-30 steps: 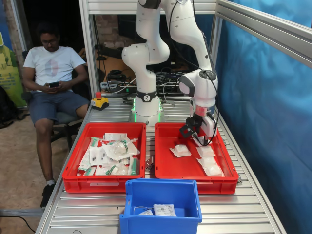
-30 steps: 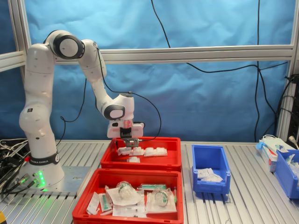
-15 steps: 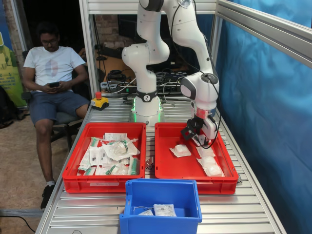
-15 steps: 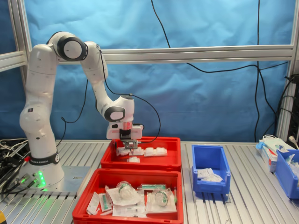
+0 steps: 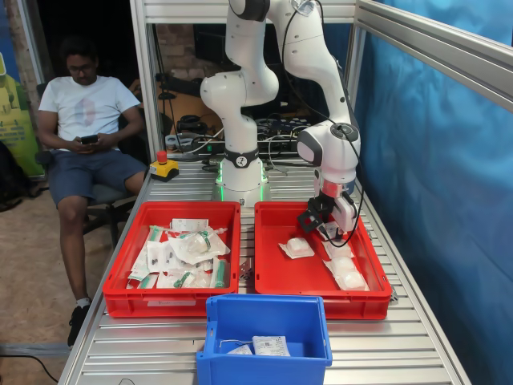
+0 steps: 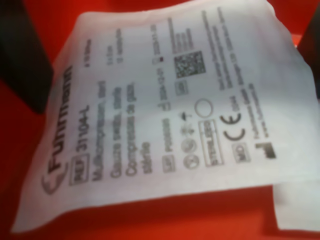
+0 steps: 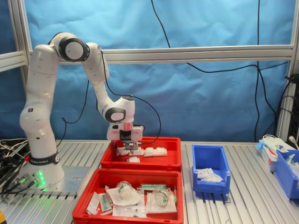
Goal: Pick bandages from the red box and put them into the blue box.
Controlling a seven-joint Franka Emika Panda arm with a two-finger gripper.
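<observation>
Since a second ago my claw (image 5: 327, 227) has lowered slightly toward the pouches in the red box (image 5: 276, 282). In the first exterior view it hangs low over the bandages (image 5: 343, 266) along the box's right side; the blue box (image 5: 265, 361) sits nearest the camera. In the wrist view, one printed white pouch (image 6: 165, 120) fills the frame between dark fingers (image 6: 22, 55); I cannot tell whether they grip it. In the second exterior view, the claw (image 7: 129, 145) meets the pouch row.

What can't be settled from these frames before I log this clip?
- Gripper state: fingertips too small in both exterior views; the wrist view shows only dark finger edges.
- Contact with the pouch: not visible; the pouch fills the wrist view.
- Blue box contents: front wall hides most in the first exterior view.
</observation>
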